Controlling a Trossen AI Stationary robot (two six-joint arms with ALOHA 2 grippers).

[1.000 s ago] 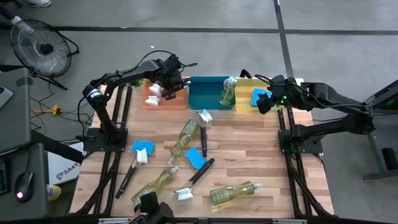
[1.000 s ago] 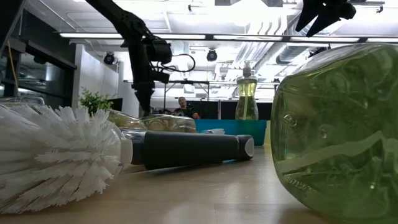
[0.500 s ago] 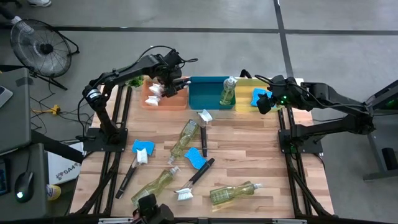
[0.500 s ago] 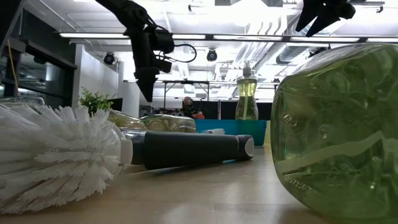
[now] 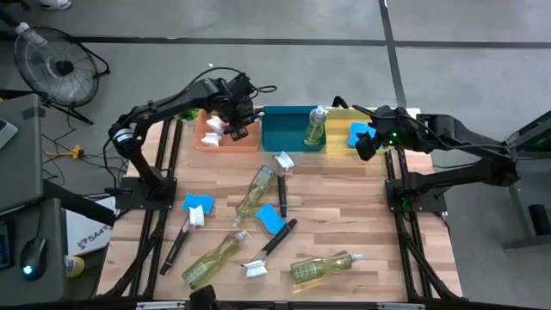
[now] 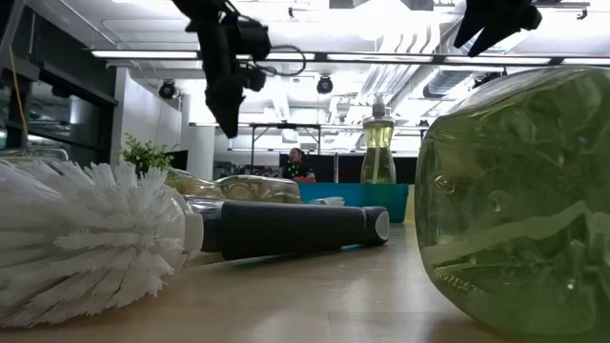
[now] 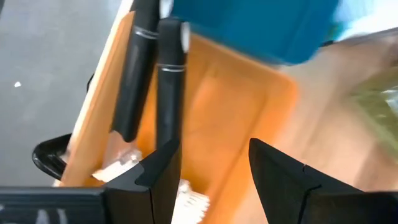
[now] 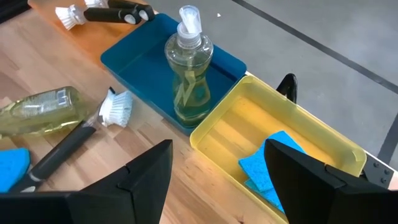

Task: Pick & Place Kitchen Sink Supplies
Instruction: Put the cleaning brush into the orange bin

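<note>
Three trays stand side by side along the table's (image 5: pixel 362 207) far edge: the left tray (image 5: pixel 207 140) holds brushes (image 5: pixel 215 126), the middle tray (image 5: pixel 284 129) an upright bottle (image 5: pixel 315 126), the right tray (image 5: pixel 343 142) a sponge (image 5: pixel 358 134). More bottles, brushes and sponges lie scattered nearer, across the table's middle and front.

Left arm (image 5: pixel 159 108): dark, slender jointed links; a pale band rings the joint near its base; a thin black cable loops free above the wrist. Left gripper (image 5: pixel 241 120): black housing, two flat matte-black fingers (image 7: pixel 155 171) with angular, faceted edges. Right arm (image 5: pixel 473 142): dark links of the same build, thicker toward the base, with a small green light at the wrist. Right gripper (image 5: pixel 366 142): black, two broad wedge-shaped fingers (image 8: pixel 146 171) with smooth, unmarked faces
</note>
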